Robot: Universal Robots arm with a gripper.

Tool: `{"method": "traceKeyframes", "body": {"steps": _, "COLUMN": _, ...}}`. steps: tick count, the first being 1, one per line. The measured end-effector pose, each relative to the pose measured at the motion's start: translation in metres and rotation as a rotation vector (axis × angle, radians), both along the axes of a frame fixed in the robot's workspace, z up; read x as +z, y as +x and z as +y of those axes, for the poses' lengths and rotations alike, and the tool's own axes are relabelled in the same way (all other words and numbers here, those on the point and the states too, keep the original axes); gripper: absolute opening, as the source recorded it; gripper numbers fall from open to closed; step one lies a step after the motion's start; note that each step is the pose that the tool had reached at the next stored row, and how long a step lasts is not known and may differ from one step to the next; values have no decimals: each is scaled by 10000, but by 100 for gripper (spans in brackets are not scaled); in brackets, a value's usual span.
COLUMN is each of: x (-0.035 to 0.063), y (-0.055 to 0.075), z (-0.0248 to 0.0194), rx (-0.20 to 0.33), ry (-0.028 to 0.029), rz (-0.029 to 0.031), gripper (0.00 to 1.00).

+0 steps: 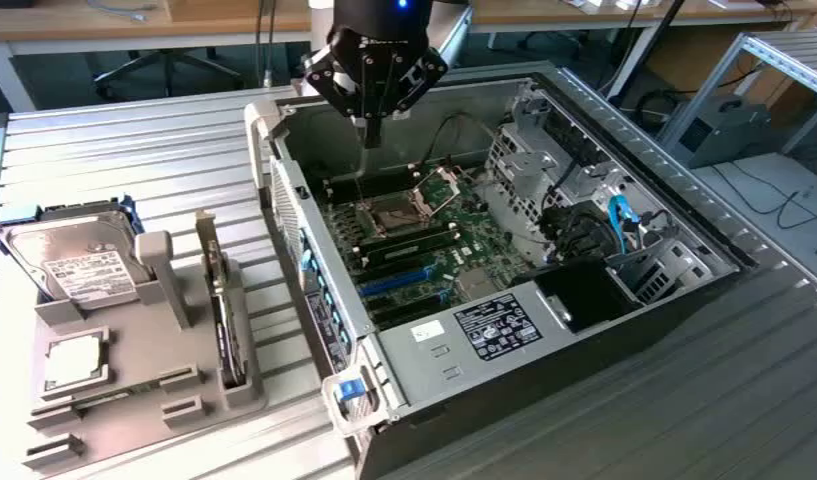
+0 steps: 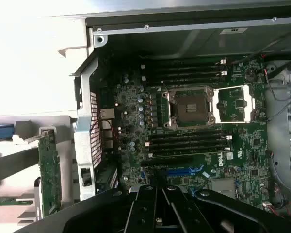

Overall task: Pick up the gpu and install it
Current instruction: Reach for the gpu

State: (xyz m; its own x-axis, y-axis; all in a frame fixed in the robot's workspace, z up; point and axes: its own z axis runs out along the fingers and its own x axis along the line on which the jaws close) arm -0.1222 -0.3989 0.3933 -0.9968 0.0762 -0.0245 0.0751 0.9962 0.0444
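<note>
The gpu (image 1: 221,318) is a thin dark card standing on edge in a slot of the grey holder (image 1: 181,340), at the exterior view's left of the open computer case (image 1: 315,300). In the wrist view the gpu (image 2: 49,170) shows its green board side. My gripper (image 1: 369,138) hangs over the far end of the case, above the motherboard (image 1: 422,235), well away from the card. Its fingers are shut with nothing between them. The gripper (image 2: 157,190) hovers over the memory slots.
A silver hard drive (image 1: 75,262) with a white label lies in the holder's far corner. The motherboard's processor socket (image 2: 191,108) stands open between memory slots. Drive cages and cables (image 1: 595,225) fill the case's right side. Ribbed metal table (image 1: 128,160) surrounds everything.
</note>
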Motion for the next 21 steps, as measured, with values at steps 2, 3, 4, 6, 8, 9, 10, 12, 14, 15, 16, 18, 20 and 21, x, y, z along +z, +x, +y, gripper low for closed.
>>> {"method": "traceKeyframes", "body": {"steps": 2, "x": 0, "y": -37, "z": -1, "rx": 0, "ry": -1, "rz": 0, "gripper": 11}}
{"method": "traceKeyframes", "body": {"steps": 3, "x": 1, "y": -49, "z": -1, "rx": 0, "ry": -1, "rz": 0, "gripper": 11}}
{"method": "traceKeyframes", "body": {"steps": 4, "x": 0, "y": -60, "z": -1, "rx": 0, "ry": 0, "rz": -1, "gripper": 11}}
{"method": "traceKeyframes", "body": {"steps": 6, "x": 0, "y": -82, "z": -1, "rx": 0, "ry": -1, "rz": -2, "gripper": 11}}
{"method": "traceKeyframes", "body": {"steps": 8, "x": 0, "y": -98, "z": 0, "rx": -1, "ry": 0, "rz": -3, "gripper": 11}}
{"method": "traceKeyframes", "body": {"steps": 9, "x": 0, "y": -111, "z": -1, "rx": 0, "ry": 0, "rz": -2, "gripper": 11}}
{"method": "traceKeyframes", "body": {"steps": 10, "x": 0, "y": -120, "z": 0, "rx": -1, "ry": 0, "rz": -3, "gripper": 11}}
{"method": "traceKeyframes", "body": {"steps": 12, "x": 0, "y": -140, "z": 0, "rx": -1, "ry": 0, "rz": -3, "gripper": 11}}
{"method": "traceKeyframes", "body": {"steps": 14, "x": 0, "y": -160, "z": -1, "rx": -1, "ry": 0, "rz": -3, "gripper": 11}}
{"method": "traceKeyframes", "body": {"steps": 15, "x": 0, "y": -167, "z": -1, "rx": 0, "ry": 0, "rz": -2, "gripper": 11}}
{"method": "traceKeyframes", "body": {"steps": 16, "x": 0, "y": -172, "z": 0, "rx": 0, "ry": 0, "rz": -3, "gripper": 11}}
{"method": "traceKeyframes", "body": {"steps": 18, "x": 0, "y": -187, "z": 0, "rx": -1, "ry": 0, "rz": -3, "gripper": 11}}
{"method": "traceKeyframes", "body": {"steps": 20, "x": 0, "y": -203, "z": 0, "rx": 0, "ry": -1, "rz": -2, "gripper": 11}}
{"method": "traceKeyframes", "body": {"steps": 21, "x": -1, "y": -210, "z": 0, "rx": 0, "ry": -1, "rz": -2, "gripper": 11}}
